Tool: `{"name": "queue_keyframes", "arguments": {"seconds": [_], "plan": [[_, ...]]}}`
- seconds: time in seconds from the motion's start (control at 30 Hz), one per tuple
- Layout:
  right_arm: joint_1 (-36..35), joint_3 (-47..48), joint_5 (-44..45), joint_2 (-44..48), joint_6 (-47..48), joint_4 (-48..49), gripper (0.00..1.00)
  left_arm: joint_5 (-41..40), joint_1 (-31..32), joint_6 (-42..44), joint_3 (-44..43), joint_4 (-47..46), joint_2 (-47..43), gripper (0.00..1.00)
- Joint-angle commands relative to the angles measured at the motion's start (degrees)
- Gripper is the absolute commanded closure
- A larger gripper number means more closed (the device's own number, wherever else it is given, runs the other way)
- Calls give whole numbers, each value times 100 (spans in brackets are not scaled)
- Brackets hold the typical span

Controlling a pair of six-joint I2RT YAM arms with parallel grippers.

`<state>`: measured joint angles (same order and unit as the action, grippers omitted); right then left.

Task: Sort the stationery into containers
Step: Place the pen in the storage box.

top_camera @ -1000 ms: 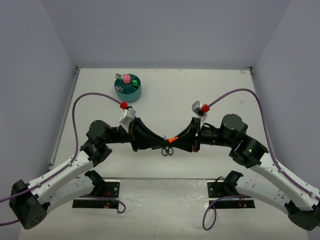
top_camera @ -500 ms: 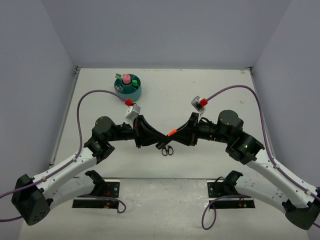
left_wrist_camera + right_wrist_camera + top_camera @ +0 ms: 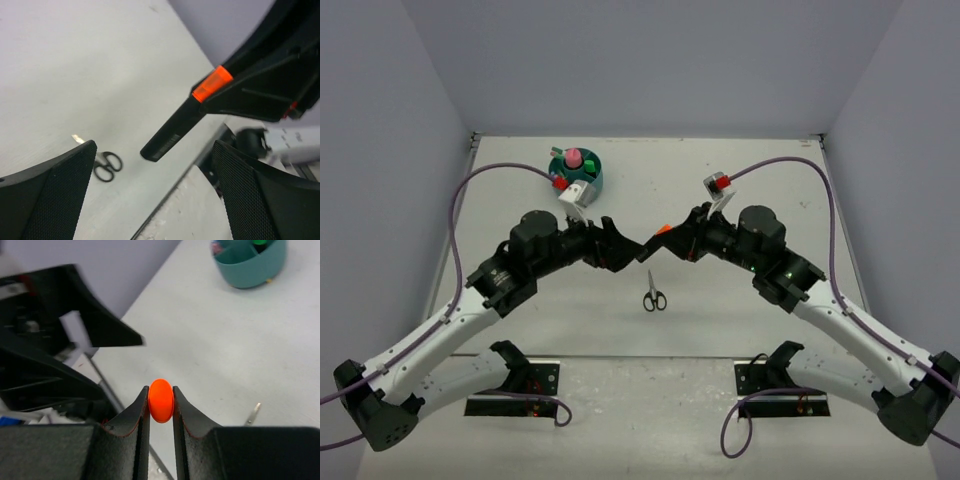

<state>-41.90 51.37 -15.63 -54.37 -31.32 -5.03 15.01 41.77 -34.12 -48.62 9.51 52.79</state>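
Right wrist, glossy oval orange highlighter cap [image 3: 161, 400], round teal organiser [image 3: 248, 276]

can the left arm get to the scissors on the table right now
Probably yes. The left tool is open and empty, and the scissors lie alone on the table near it. The right tool holds its highlighter raised, clear of them.

L arm [image 3: 440, 335]: white lower links, blk joints + wrist
R arm [image 3: 845, 330]: same build
cables [image 3: 790, 161]: purple, one per arm, ending at red connectors [image 3: 714, 184]
bases [image 3: 772, 378]: blk plates, btm of frame
L fingers [image 3: 60, 195]: blk, mesh-textured pads
R fingers [image 3: 131, 435]: blk, thin red edging
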Motion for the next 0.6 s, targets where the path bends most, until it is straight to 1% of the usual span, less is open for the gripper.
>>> {"name": "queue_keyframes", "arguments": {"seconds": [0.0, 0.07, 0.1, 0.13, 0.23, 0.27, 0.3, 0.33, 0.37, 0.47, 0.5, 0.57], "plan": [[60, 331, 1601, -876, -244, 361, 100, -3395, -29, -214, -936, 2523, -513, 0], [79, 621, 2069, -1600, -287, 459, 100, -3921, -29, -181, -1180, 3023, -730, 0], [104, 810, 2190, -1891, -284, 472, 100, -4010, -29, -153, -1268, 3202, -805, 0], [128, 1199, 2253, -2172, -237, 657, 100, -4096, -29, -107, -1346, 3436, -937, 0], [253, 2187, 2478, -3325, -211, 715, 100, -4473, -29, 104, -1390, 3580, -1271, 0], [314, 2674, 2554, -3913, -167, 740, 100, -4735, -29, 142, -1301, 3604, -1460, 0], [349, 2922, 2643, -4374, -144, 741, 100, -4880, -29, 142, -1212, 3645, -1612, 0], [350, 3230, 2648, -4399, -88, 741, 100, -5047, -29, 129, -1208, 3651, -1620, 0], [373, 3747, 2746, -4876, 72, 741, 100, -5420, -21, 8, -1124, 3795, -1779, 0], [384, 4892, 3107, -5827, 362, 608, 100, -6052, -29, -327, -729, 3923, -2278, 0], [384, 5222, 3263, -6082, 413, 544, 100, -6152, -29, -411, -578, 3927, -2333, 0], [393, 6404, 3582, -6907, 676, 126, 100, -5921, -29, -418, -187, 3600, -2620, 0]]}}
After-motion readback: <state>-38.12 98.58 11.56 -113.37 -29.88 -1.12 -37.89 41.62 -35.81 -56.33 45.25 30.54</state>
